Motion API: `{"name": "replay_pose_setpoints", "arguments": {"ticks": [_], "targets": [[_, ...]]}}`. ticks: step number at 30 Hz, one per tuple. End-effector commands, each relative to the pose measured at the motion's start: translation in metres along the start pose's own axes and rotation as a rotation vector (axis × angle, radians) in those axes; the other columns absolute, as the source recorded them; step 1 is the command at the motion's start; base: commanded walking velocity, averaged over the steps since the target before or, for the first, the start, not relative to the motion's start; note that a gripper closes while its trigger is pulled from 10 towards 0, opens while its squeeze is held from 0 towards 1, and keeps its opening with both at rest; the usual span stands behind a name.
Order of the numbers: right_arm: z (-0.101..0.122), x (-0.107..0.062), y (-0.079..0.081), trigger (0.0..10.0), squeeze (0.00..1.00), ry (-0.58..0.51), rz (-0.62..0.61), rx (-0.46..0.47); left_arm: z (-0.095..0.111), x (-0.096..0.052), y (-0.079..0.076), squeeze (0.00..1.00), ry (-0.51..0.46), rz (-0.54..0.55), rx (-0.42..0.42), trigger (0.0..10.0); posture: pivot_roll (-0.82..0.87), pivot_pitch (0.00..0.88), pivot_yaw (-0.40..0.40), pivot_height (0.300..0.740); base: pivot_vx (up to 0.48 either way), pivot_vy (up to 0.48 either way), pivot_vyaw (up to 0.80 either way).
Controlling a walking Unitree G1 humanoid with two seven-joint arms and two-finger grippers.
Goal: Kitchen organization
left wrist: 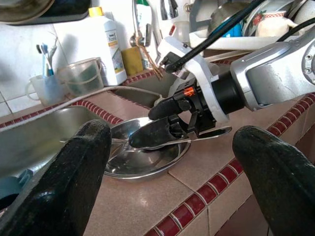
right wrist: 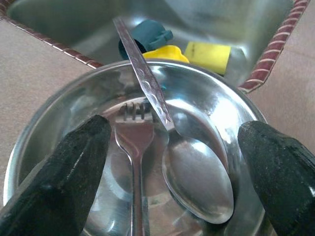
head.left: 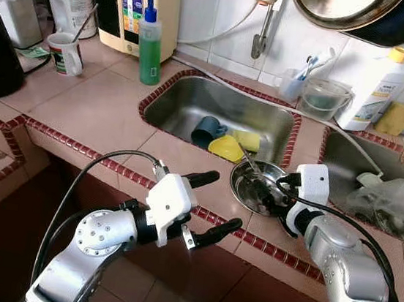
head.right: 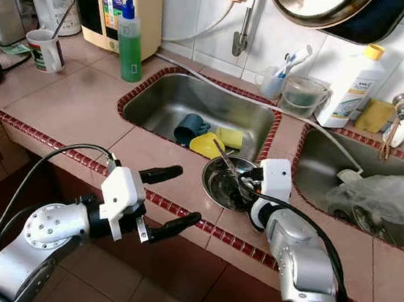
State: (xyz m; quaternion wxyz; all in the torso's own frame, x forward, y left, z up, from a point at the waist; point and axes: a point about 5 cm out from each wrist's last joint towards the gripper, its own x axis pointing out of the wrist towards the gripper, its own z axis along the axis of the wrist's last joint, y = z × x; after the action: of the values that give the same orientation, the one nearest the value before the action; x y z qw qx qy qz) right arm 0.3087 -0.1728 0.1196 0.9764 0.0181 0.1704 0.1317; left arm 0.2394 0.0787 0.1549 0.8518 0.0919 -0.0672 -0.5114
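Reaching my right gripper [head.left: 267, 192], jaws apart, over the spoon [right wrist: 197, 179] and fork [right wrist: 133, 147], I fear tipping the steel bowl [head.left: 245, 189] into the near-left sink [head.left: 193, 102]; left gripper [head.left: 214, 204] idles spread.

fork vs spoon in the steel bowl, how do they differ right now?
The spoon lies with its broad oval bowl near the right gripper, handle slanting up over the steel bowl's far rim toward the sink. The fork points the other way: tines toward the far side, handle running back toward the gripper. The spoon's handle passes beside the fork's tines. Both are bare shiny metal, inside the bowl, between the gripper's open fingers, ungrasped.
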Motion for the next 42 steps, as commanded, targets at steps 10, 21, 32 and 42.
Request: {"name": "replay_pose_setpoints", "arguments": {"ticks": [10, 21, 32, 42], "targets": [[0.006, 0.005, 0.000, 10.0, 0.00, 0.030, 0.037, 0.032, 0.008, -0.001, -0.002, 0.00, -0.008, 0.011, 0.019, 10.0, 0.08, 0.008, -0.082, 0.740, 0.000, 0.000, 0.00], [0.003, 0.008, 0.000, 9.4, 0.00, 0.093, 0.049, 0.025, 0.011, 0.001, -0.001, 0.00, -0.016, 0.026, 0.017, 10.0, 0.07, 0.019, -0.088, 0.740, 0.000, 0.000, 0.00], [-0.003, 0.008, -0.003, 8.5, 0.00, 0.126, 0.053, 0.012, 0.012, 0.000, -0.002, 0.00, -0.016, 0.027, 0.015, 10.0, 0.08, 0.030, -0.094, 0.740, 0.000, 0.000, 0.00], [-0.002, 0.010, -0.008, 3.4, 0.00, 0.144, 0.031, 0.038, 0.000, -0.003, -0.013, 0.00, 0.032, -0.007, -0.003, 10.0, 0.07, 0.034, -0.093, 0.740, 0.000, 0.000, 0.00]]}}
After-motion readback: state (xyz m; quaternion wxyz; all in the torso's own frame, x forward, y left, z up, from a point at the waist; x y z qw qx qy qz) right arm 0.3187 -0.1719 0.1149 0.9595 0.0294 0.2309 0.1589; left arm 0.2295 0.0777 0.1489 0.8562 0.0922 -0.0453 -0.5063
